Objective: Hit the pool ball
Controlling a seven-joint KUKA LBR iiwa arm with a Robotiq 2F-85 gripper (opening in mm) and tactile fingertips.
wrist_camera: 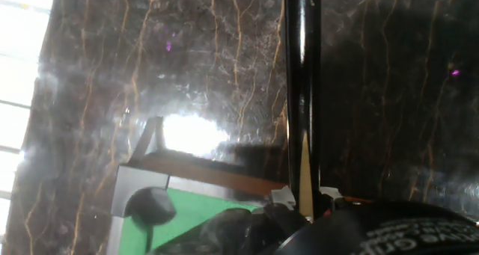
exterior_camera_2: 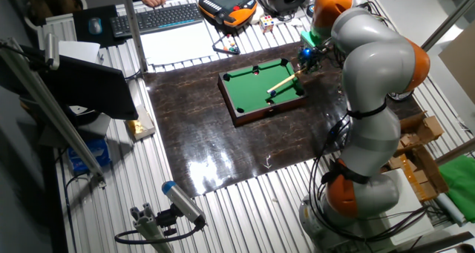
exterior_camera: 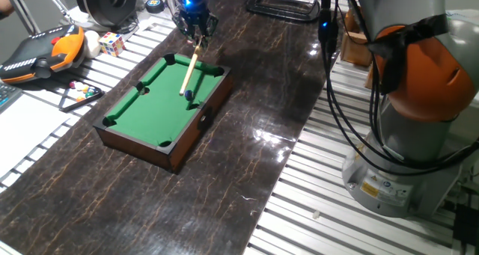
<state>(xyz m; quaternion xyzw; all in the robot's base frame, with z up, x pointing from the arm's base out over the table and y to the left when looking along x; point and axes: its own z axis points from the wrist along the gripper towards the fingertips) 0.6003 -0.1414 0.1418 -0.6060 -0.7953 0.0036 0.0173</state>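
Observation:
The miniature pool table (exterior_camera: 150,109) has green felt and a brown wooden frame and stands on the dark marble-patterned mat. It also shows in the other fixed view (exterior_camera_2: 252,82). The tiny dark blue pool ball (exterior_camera: 189,96) lies on the felt near the right rail and shows in the other fixed view too (exterior_camera_2: 271,100). My gripper (exterior_camera: 196,32) hangs over the table's far end, shut on a wooden cue stick (exterior_camera: 188,68). The cue slants down onto the felt, and its tip is right at the ball. In the hand view the cue (wrist_camera: 301,98) runs along the fingers, and the ball is hidden.
A black triangle rack with small coloured balls (exterior_camera: 78,94), a Rubik's cube (exterior_camera: 112,43) and an orange-black pendant (exterior_camera: 41,53) lie left of the mat. A black clamp (exterior_camera: 281,4) sits at the back. The robot's base (exterior_camera: 419,105) and cables stand at the right.

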